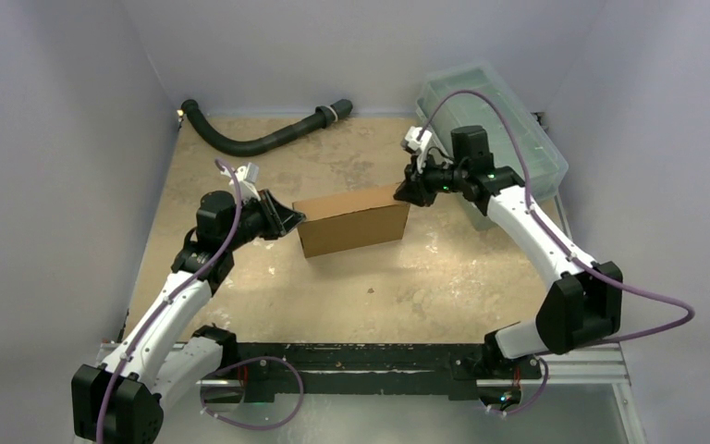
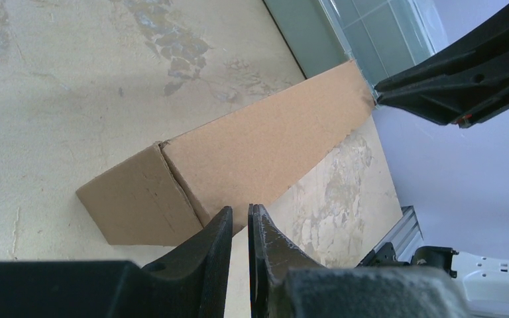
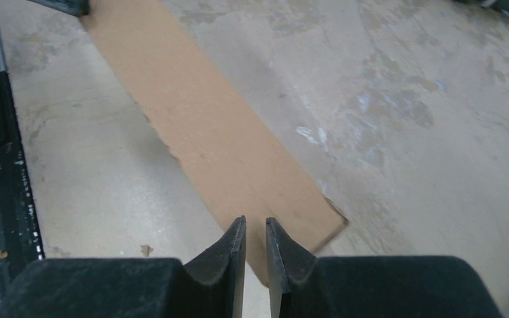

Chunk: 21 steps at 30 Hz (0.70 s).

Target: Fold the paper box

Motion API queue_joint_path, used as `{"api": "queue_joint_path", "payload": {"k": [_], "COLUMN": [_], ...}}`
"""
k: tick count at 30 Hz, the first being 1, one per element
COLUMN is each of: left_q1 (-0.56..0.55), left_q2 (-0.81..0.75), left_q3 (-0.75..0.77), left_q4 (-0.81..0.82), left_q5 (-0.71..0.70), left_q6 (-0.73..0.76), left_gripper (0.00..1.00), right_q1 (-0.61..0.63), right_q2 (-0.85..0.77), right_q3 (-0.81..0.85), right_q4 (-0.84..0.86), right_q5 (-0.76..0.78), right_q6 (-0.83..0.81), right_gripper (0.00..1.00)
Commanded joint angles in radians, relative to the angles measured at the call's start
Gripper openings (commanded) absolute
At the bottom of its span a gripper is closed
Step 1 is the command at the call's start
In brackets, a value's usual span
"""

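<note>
The paper box (image 1: 353, 220) is plain brown cardboard, closed into a shallow rectangular block standing on its long side at the table's middle. My left gripper (image 1: 291, 220) is at its left end, jaws nearly together with nothing between them. In the left wrist view the fingertips (image 2: 240, 211) sit just before the box's lower edge (image 2: 258, 152). My right gripper (image 1: 405, 192) is at the box's upper right corner, jaws nearly together and empty. In the right wrist view its tips (image 3: 255, 222) hover over the box's long face (image 3: 219, 126).
A clear greenish plastic bin (image 1: 490, 120) stands at the back right, behind the right arm. A black corrugated hose (image 1: 259, 139) lies along the back wall. A black rail (image 1: 361, 361) runs along the table's near edge.
</note>
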Motion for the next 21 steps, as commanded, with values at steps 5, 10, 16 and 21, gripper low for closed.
{"api": "queue_joint_path", "payload": {"k": [5, 10, 16, 21], "left_q1": [0.007, 0.007, 0.007, 0.007], "left_q2": [0.021, 0.021, 0.029, 0.031], "left_q3": [0.011, 0.009, 0.013, 0.023], "left_q4": [-0.066, -0.062, -0.062, -0.072], "left_q5": [-0.007, -0.004, -0.002, -0.012], "left_q6": [0.033, 0.032, 0.037, 0.041], "left_gripper": [0.16, 0.16, 0.17, 0.2], "right_q1": [0.109, 0.11, 0.108, 0.07], "right_q2": [0.073, 0.101, 0.044, -0.037], "right_q3": [0.038, -0.003, 0.076, 0.092], "right_q4": [0.005, -0.007, -0.067, -0.054], "right_q5": [0.09, 0.169, 0.047, 0.027], "right_q6": [-0.009, -0.025, -0.056, -0.038], "right_gripper": [0.2, 0.18, 0.2, 0.22]}}
